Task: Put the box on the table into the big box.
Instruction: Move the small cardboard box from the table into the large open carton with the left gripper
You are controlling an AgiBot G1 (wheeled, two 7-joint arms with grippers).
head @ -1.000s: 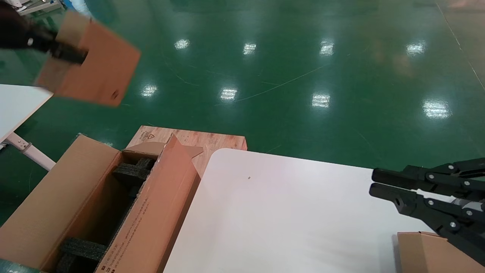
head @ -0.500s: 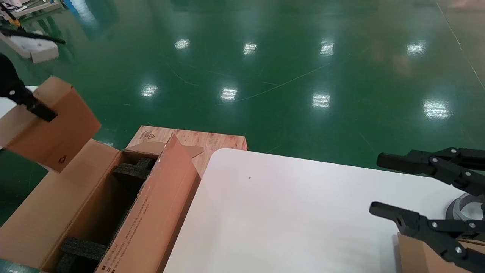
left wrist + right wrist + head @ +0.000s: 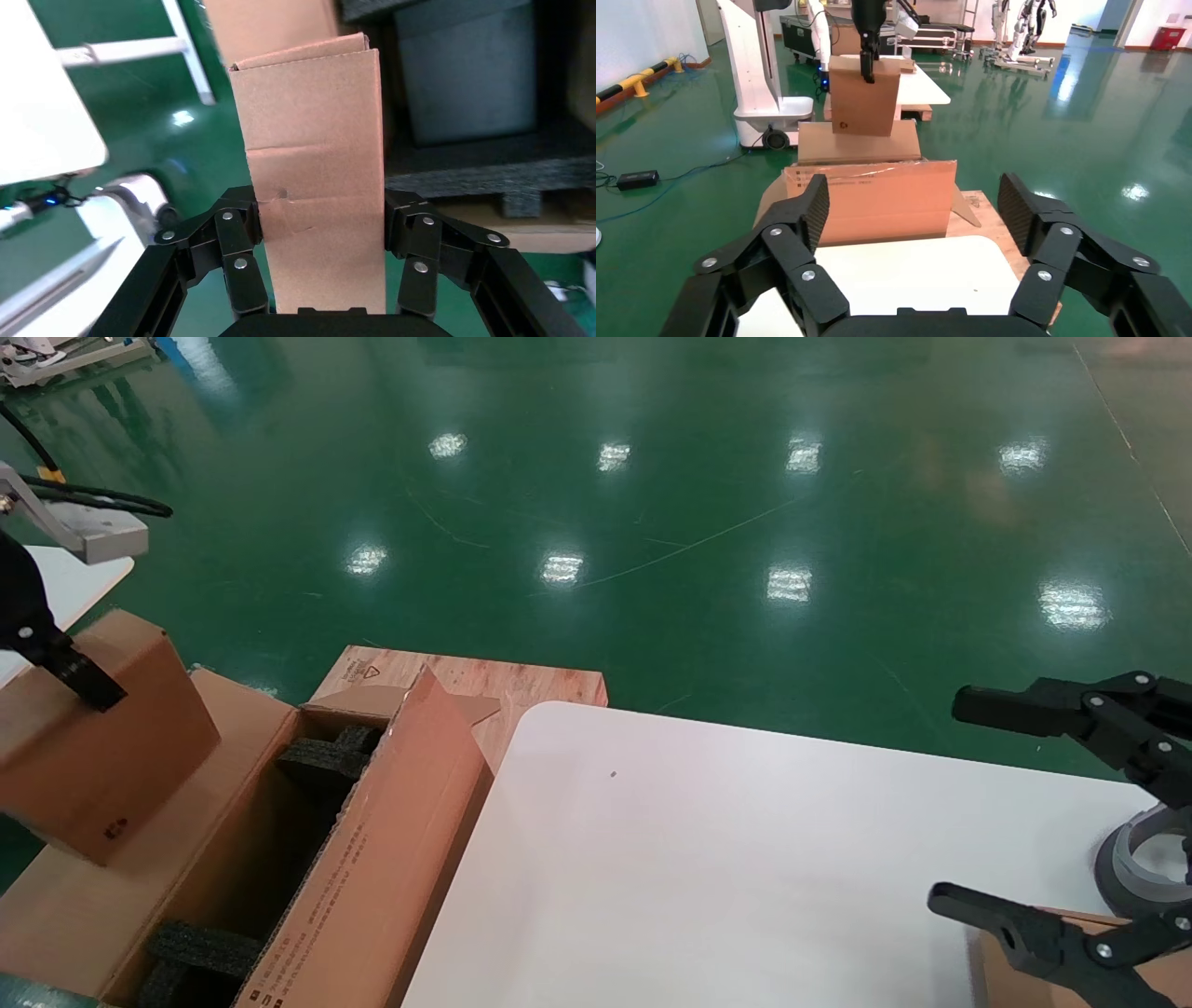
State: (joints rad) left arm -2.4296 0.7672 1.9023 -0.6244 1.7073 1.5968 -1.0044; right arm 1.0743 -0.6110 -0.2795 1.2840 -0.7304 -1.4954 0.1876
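While the left gripper (image 3: 322, 232) clamps the box (image 3: 93, 756) above the big box's (image 3: 372, 859) 9 o'clock flap, black foam blocks (image 3: 321, 761) line that carton's inside; at 3 o'clock the right gripper (image 3: 950, 808) hangs spread wide over the table (image 3: 698, 877)

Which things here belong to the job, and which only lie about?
Job:
- box, held in the left claw, over the big box
- big box, open, foam inside
- table

Lying about:
- right claw, open over the table
- wooden board
- tan carton
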